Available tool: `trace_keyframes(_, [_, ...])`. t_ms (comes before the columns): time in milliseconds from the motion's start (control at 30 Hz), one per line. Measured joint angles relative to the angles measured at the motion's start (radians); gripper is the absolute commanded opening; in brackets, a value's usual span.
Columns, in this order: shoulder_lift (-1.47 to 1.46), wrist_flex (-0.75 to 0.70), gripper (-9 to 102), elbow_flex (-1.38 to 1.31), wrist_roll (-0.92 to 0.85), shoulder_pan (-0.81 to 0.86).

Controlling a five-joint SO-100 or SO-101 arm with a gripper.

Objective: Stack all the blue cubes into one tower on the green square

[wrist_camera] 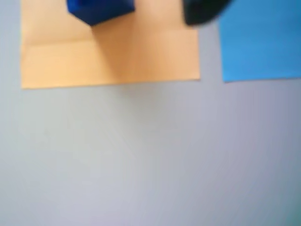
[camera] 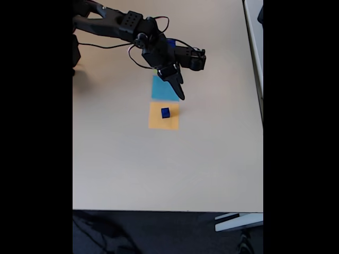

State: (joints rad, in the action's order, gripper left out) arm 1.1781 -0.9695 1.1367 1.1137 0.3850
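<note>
Progress looks nil: one blue cube sits on the orange square, none stacked; fixed view shows the gripper above the light-blue square, nothing visibly held, jaw gap can't tell; green square mostly hidden behind arm; wrist view blurred, cube cut off at top edge.
</note>
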Motion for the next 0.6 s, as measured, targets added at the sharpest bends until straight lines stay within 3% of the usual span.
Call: trace_keyframes(600, [-0.081, -0.017, 30, 0.092, -0.172, 0.072])
